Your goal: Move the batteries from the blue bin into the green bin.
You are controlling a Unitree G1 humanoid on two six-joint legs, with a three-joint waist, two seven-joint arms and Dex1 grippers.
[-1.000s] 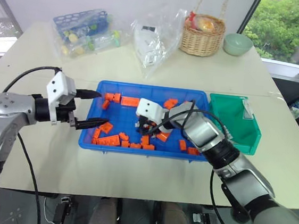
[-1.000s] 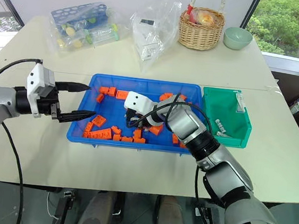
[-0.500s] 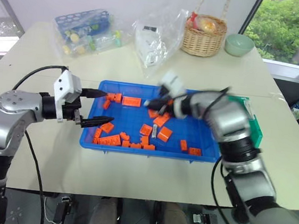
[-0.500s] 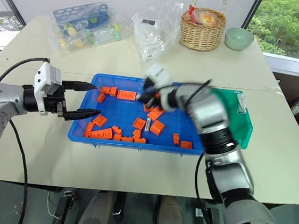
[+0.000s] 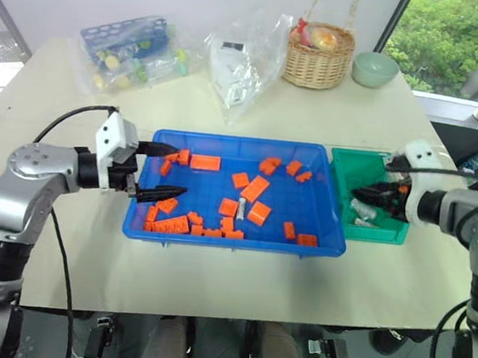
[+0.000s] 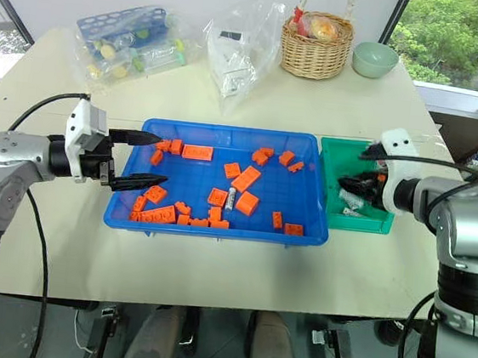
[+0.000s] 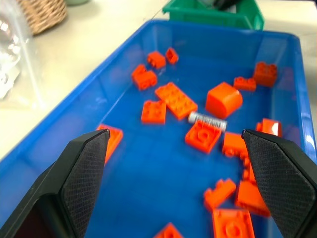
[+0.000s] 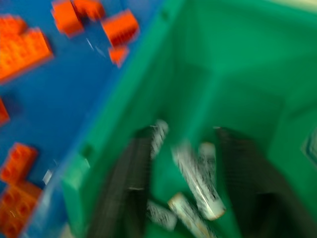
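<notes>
Since a second ago the right gripper is no longer down among the orange bricks in the blue bin; it is now hanging over the green bin, and the bricks in the middle of the tray are lying differently. In the right wrist view its two dark fingers are standing apart, with several batteries lying loose on the green floor between and below them; none appears pinched, so it looks as though a battery is being released here. The right forearm is reaching in from the outer side of the table, with the gripper tipped downward into the bin's open top.

One battery is still lying in the blue bin, near the centre, touching an orange brick, so the job is probably not finished.

The left gripper is hovering just over the left end of the blue bin, its fingers spread wide and holding nothing. It is pointing nearly level along the tray toward the remaining battery, seemingly waiting its turn or steadying that side.
</notes>
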